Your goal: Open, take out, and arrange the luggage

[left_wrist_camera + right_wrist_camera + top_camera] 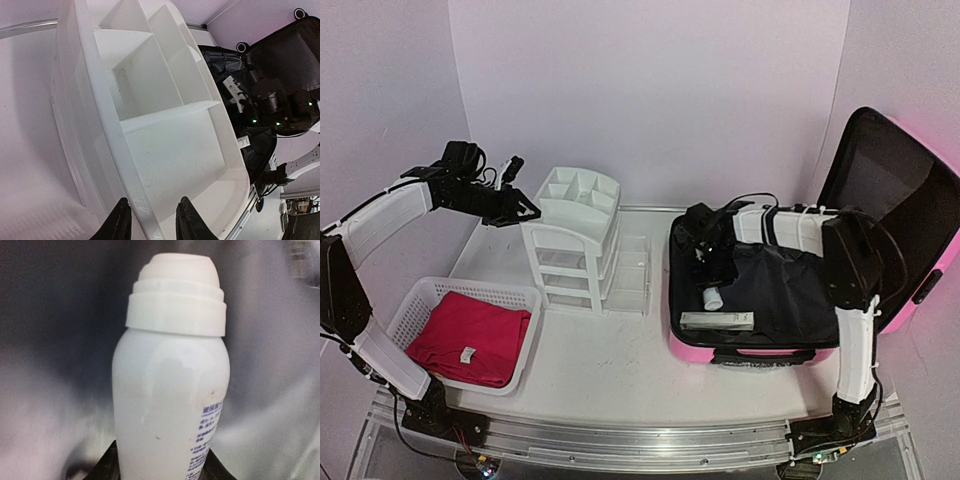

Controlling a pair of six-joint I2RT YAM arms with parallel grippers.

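The pink suitcase point(692, 350) lies open at the right, its lid point(890, 190) leaning against the wall. My right gripper point(712, 272) is inside it, shut on a white bottle point(713, 296). In the right wrist view the bottle point(170, 385) fills the frame, cap pointing away, with my black fingertips point(107, 467) at its base against the black lining. My left gripper point(525, 210) is open at the top left edge of the white drawer organizer point(575, 235). In the left wrist view the gripper point(152, 222) straddles the organizer's rim point(135, 200) and is empty.
A flat white and grey box point(717, 321) lies in the suitcase. A white mesh basket point(415, 300) with a folded red cloth point(470, 335) sits at the front left. An organizer drawer point(632, 270) is pulled out toward the suitcase.
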